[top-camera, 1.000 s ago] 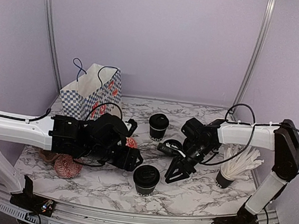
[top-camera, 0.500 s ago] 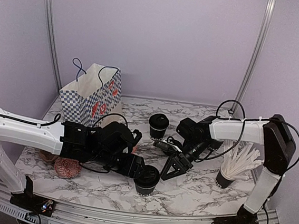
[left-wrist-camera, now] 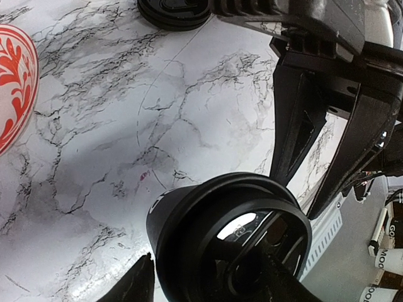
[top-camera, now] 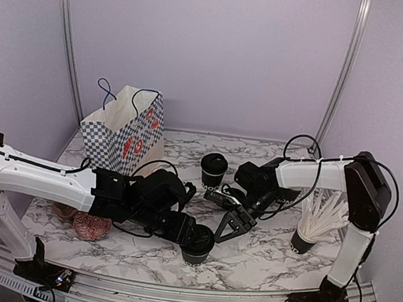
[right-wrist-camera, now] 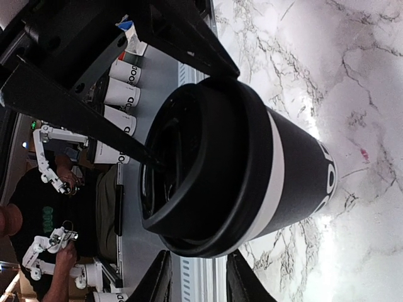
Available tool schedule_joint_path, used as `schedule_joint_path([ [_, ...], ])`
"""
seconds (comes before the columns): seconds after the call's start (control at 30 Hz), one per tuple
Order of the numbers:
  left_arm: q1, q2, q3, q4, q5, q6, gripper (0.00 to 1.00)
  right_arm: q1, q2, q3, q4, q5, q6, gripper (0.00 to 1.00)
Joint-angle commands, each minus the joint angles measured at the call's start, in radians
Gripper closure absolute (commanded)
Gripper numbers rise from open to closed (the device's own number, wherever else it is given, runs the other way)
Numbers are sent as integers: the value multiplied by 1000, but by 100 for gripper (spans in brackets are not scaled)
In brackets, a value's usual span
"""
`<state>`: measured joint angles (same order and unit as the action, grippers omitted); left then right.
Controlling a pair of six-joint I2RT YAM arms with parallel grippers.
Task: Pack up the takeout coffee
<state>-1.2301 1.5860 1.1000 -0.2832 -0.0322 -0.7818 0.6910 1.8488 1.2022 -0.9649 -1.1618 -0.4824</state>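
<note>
Left gripper: fingers part open at the lid of the near lidded coffee cup, one tip over the lid's top; contact unclear.
Right gripper: fingers slightly apart, empty, tips close by that cup.
Cup position: upright on marble table, front centre.
Second lidded cup: farther back, apart.

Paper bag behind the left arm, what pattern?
Paper bag: blue-white checks with red motifs; top external view.

Top cam high up, near-edge side, looking down over table. Wrist cams point-blank on same lidded cup, opposite sides.
</note>
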Motion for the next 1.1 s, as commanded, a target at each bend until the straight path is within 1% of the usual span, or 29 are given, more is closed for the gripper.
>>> schedule_joint_path([
  [0.0, 5, 22, -8, 22, 28, -9, 43, 6, 24, 47, -28, -31, -7, 73],
  [0.13, 4, 30, -13, 24, 28, -18, 44, 9, 46, 56, -47, -24, -13, 74],
  [0.33, 3, 42, -15, 25, 28, -32, 44, 30, 63, 68, -52, -32, -6, 74],
  [0.47, 0, 56, -15, 27, 28, -40, 43, 30, 94, 77, -60, -34, 3, 70],
  [0.67, -10, 64, -16, 25, 28, -55, 43, 32, 122, 95, -73, -28, 24, 66],
  [0.73, -16, 59, -13, 24, 27, -53, 40, 32, 124, 103, -81, -35, 24, 63],
  [0.83, -19, 48, -10, 26, 12, -53, 36, 32, 121, 108, -84, -32, 27, 63],
  [0.9, -22, 40, -2, 22, 3, -33, 32, 32, 122, 109, -83, -14, 28, 63],
  [1.0, -27, 8, 7, -4, -50, -12, 25, 30, 110, 106, -84, -6, 27, 63],
  [1.07, -28, -23, 6, -22, -80, -4, 22, 27, 78, 101, -84, 14, 25, 59],
])
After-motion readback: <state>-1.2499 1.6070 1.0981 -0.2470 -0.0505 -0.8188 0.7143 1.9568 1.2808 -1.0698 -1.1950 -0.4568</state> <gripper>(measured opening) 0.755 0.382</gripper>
